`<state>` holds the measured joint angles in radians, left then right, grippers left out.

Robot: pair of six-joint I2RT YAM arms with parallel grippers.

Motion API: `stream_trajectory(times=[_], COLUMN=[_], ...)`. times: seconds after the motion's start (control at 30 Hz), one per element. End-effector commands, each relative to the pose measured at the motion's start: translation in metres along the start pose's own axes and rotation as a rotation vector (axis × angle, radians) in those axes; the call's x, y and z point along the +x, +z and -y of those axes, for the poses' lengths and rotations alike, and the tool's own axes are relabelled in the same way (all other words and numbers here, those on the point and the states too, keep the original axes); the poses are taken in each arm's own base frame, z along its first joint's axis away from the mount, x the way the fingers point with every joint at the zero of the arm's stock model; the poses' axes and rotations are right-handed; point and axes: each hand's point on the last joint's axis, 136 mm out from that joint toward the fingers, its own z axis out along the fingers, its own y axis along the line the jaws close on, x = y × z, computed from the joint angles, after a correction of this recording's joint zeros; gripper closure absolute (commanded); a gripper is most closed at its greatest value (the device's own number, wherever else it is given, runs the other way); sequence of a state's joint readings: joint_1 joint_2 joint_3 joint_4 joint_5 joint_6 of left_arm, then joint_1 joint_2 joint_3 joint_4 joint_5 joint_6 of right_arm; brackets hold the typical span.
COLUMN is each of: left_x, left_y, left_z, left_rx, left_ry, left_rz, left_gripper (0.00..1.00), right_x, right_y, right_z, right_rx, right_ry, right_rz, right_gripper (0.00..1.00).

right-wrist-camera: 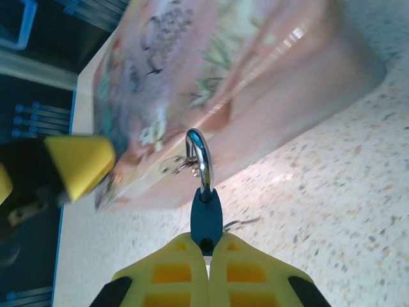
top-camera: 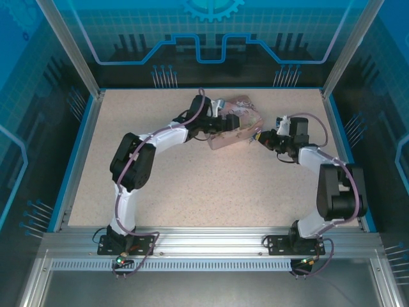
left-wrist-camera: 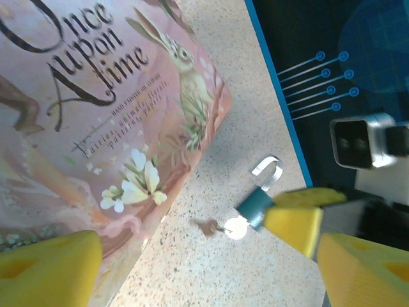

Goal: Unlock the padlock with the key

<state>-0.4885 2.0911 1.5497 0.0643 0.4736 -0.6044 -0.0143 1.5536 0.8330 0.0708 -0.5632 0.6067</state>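
Padlock (right-wrist-camera: 206, 217) is clamped between the right jaws; the left jaws gape empty and could knock the key (left-wrist-camera: 234, 228) away.

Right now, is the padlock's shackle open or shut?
Open. In the left wrist view one shackle leg ends free, short of the padlock body, held in the shut right pincer.
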Motion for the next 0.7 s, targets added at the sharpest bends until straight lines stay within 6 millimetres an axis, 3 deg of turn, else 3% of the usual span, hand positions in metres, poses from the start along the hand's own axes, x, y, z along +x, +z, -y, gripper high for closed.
stream_trajectory(times=[0.0,0.13,0.3,0.5,0.67], left_x=[-0.017,-0.040,-0.043,-0.024,-0.012], left_y=[-0.041,-0.085,-0.141,-0.179,-0.197], left_z=[0.006,0.020,0.016,-0.004,-0.017], left_rx=[0.010,0.052,0.031,-0.027,-0.120], left_ry=[-0.063,-0.052,-0.045,-0.068,-0.051], left_rz=[0.020,0.113,0.221,0.262,0.274], left_gripper=[0.05,0.01,0.01,0.01,0.01], right_x=[0.044,0.089,0.149,0.190,0.205], right_y=[-0.019,-0.024,-0.013,0.000,0.005], right_z=[-0.016,-0.034,-0.040,-0.032,-0.010], right_rx=[-0.036,-0.073,-0.068,-0.019,0.066], right_ry=[-0.070,-0.088,-0.072,-0.005,0.028], right_rz=[-0.188,-0.324,-0.465,-0.553,-0.602], right_gripper=[0.96,0.95,0.95,0.94,0.89])
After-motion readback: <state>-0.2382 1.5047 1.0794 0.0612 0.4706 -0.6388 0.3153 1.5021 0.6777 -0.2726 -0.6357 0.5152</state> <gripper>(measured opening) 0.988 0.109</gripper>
